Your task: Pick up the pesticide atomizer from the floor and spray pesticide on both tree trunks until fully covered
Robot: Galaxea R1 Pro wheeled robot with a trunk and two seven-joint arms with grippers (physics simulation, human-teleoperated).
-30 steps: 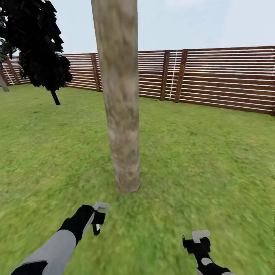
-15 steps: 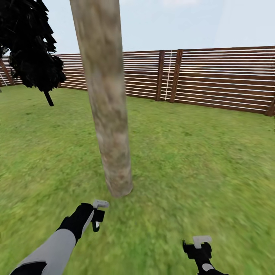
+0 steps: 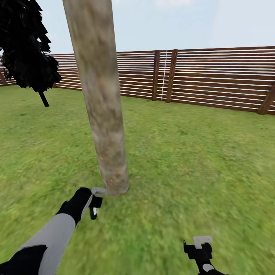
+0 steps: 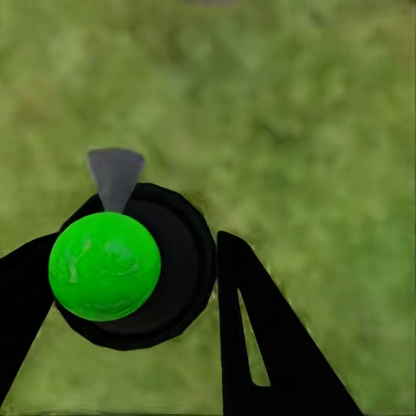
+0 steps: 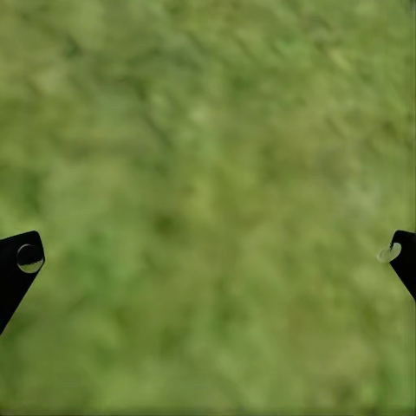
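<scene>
Brown fence point(image 3: 214, 76) behind; tree trunk point(image 3: 103, 114) fronts left pincer point(image 3: 94, 202).

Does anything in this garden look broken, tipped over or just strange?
Nothing looks damaged or spilled. The tree trunk leans somewhat in the head view, perhaps from the camera's angle. The left gripper holds a black-and-green atomizer over the lawn.

A near-black conifer point(image 3: 26, 46) stands at the fence.
</scene>
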